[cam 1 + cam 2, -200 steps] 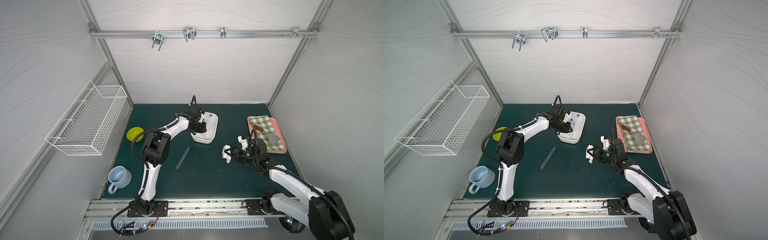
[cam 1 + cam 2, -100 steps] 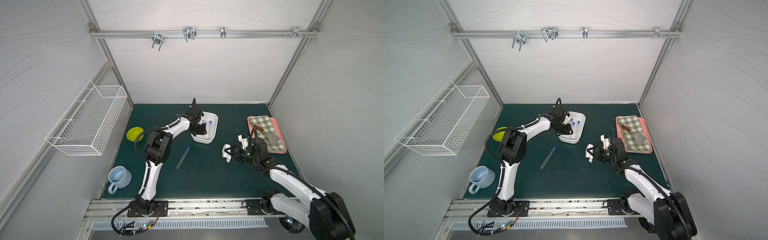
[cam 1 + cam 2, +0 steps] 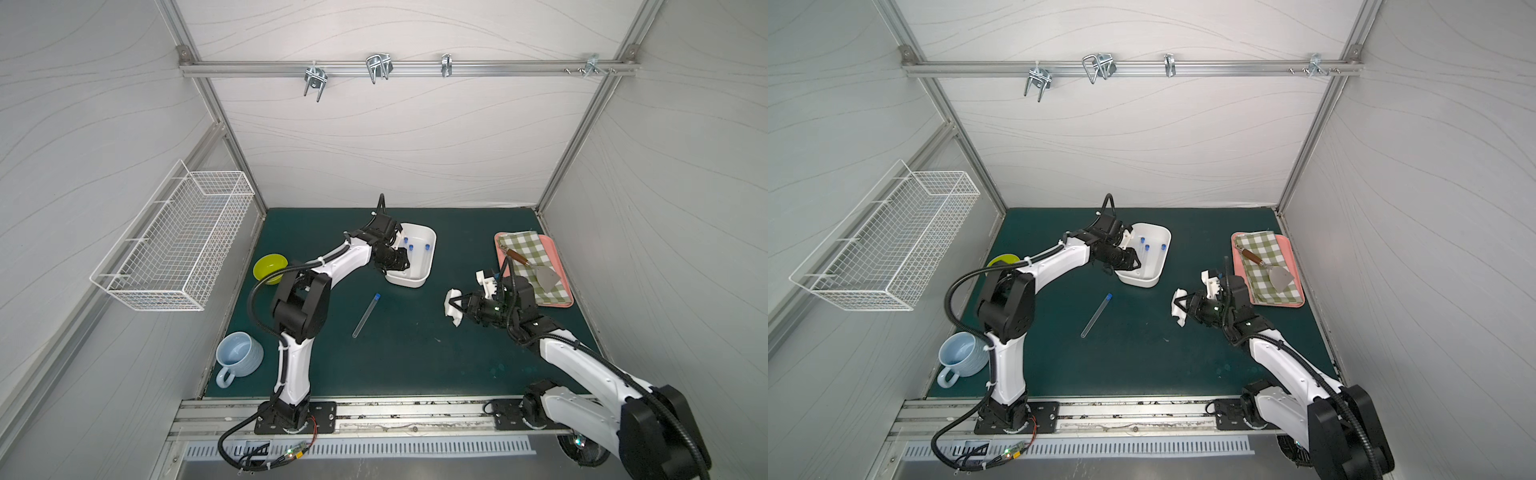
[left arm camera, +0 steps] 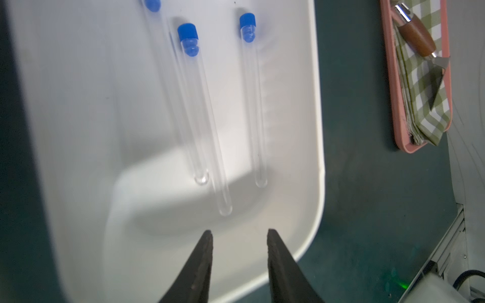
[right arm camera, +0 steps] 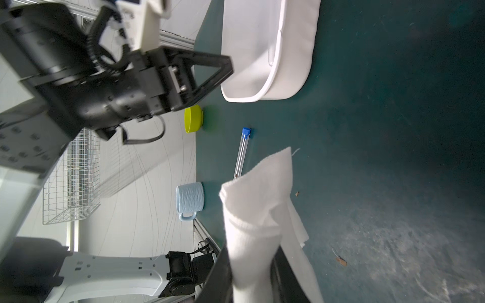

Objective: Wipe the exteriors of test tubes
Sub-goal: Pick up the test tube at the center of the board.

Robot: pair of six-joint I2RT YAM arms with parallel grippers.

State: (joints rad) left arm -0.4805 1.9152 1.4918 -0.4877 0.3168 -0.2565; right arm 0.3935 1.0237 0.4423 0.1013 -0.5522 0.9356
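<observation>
In the left wrist view the left gripper has its jaws a narrow way apart with nothing between them, and its tips hang over the floor of the white tub. Three test tubes lie in that tub. Two of them lie close together and seem to touch, though the clear glass makes that hard to judge. In both top views the tub sits near the centre of the frame, and the tubes' blue caps point toward its upper end. A fourth test tube lies alone on the green counter, just below the tub, with its cap toward the tub. Right of centre, the right gripper is clamped on a folded white cloth, well apart from the loose tube.
</observation>
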